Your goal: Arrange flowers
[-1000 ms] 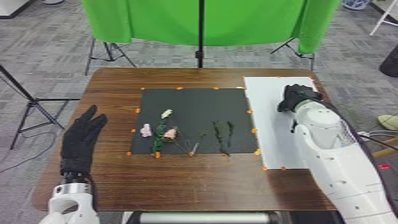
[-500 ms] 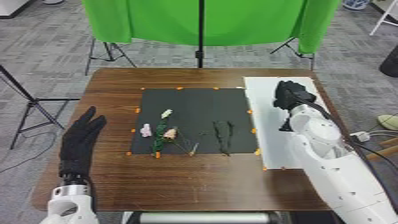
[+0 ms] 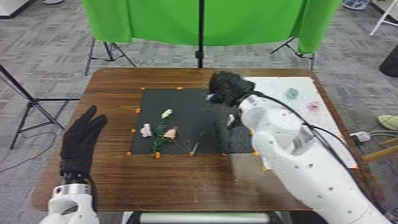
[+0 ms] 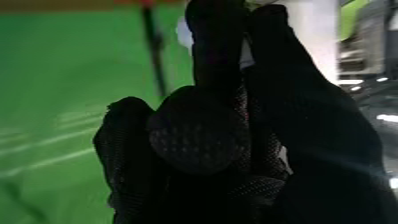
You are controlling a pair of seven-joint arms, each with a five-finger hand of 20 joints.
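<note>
Pale pink blossom [image 3: 146,130] on black rectangular mat [image 3: 189,100]

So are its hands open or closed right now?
Left hand: open, nothing in it.
Right hand: mostly closed, can't tell whether it's holding something.

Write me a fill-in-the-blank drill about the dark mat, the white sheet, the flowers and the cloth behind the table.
The hand nearer the white sheet is the robot's ____ one.
On the dark mat, the flower farthest from the robot is ____ in colour.
The mat's flowers lie nearer its ____ edge than its opposite side edge.
The cloth hanging behind the table is ____.
Missing words: right; white; left; green.
</note>
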